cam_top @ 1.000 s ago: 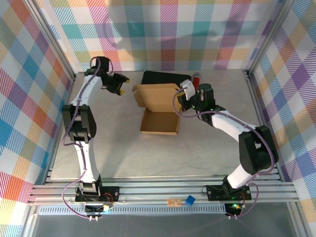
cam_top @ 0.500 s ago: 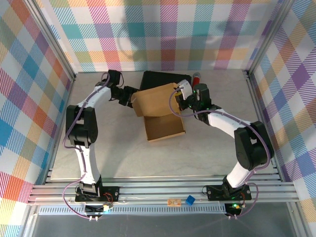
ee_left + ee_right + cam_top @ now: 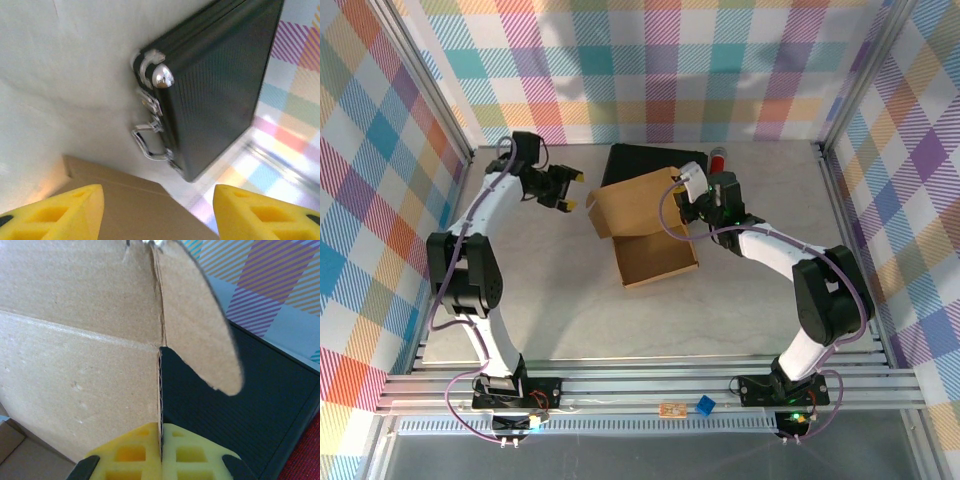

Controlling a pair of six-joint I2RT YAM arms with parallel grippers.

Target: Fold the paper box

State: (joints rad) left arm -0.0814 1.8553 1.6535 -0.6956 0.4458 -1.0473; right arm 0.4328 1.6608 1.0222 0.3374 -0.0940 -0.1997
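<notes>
The paper box (image 3: 658, 258) is brown cardboard, an open tray on the table with its lid (image 3: 635, 203) tilted up at the back. My right gripper (image 3: 688, 192) is shut on the lid's right edge. The right wrist view has the yellow fingers (image 3: 135, 455) pinching that thin cardboard edge (image 3: 160, 390), with my right gripper (image 3: 161, 452) closed tight. My left gripper (image 3: 573, 191) is open just left of the lid, apart from it. From the left wrist, the lid's cardboard (image 3: 130, 205) lies below and between the spread yellow fingertips (image 3: 55, 212) of my left gripper (image 3: 157, 215).
A black hard case (image 3: 645, 158) with a metal handle (image 3: 147, 142) lies flat behind the box, against the back wall. A red-tipped object (image 3: 718, 160) lies beside it near my right wrist. Checked walls and metal rails enclose the table (image 3: 570, 310).
My left gripper has pulled back left from the lid's edge and opened a little wider. The box was swung and its lid raised a second ago; the right grip has held.
</notes>
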